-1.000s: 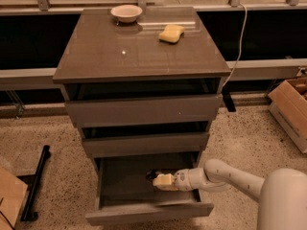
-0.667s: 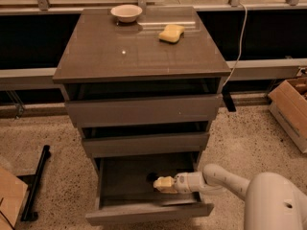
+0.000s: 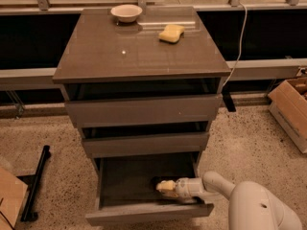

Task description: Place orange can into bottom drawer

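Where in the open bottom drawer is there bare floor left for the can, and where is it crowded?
Bare: the bottom drawer's left and middle floor, between its left wall and the orange can. Crowded: the right front corner, where the gripper holds the can.

Cabinet (image 3: 139, 61) top: bowl (image 3: 126, 12) at 12 o'clock, sponge (image 3: 171, 33) at the bowl's 4 o'clock. Bottom drawer (image 3: 144, 214) projects frontward; inside, at its 4 o'clock, gripper (image 3: 163, 186) with orange can (image 3: 167, 187) at its tip. Box (image 3: 290, 109) on floor, cabinet's 3 o'clock.
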{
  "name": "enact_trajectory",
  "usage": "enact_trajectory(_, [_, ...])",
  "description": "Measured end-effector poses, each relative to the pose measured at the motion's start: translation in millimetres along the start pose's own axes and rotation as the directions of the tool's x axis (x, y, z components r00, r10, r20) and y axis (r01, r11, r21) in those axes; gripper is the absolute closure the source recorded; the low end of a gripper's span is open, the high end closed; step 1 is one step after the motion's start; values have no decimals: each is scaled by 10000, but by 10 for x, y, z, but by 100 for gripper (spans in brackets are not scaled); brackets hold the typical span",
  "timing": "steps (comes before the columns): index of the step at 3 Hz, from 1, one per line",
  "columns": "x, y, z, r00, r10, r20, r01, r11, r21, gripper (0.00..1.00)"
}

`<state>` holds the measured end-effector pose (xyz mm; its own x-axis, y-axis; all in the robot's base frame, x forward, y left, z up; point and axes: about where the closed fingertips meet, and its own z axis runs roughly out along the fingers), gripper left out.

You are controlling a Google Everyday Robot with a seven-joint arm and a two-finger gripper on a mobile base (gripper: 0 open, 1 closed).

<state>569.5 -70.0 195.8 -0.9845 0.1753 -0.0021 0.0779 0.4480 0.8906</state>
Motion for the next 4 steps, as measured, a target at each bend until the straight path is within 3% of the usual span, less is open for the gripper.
enact_trajectory(2, [-10,-133,13,9998,187,56,-189,9989,435,36])
enact_trajectory(3, [3,-128,38,9998,187,30,-188,9990,399,12])
enact_trajectory(4, [15,-125,57,9998,194,-1,-193,9991,387,0])
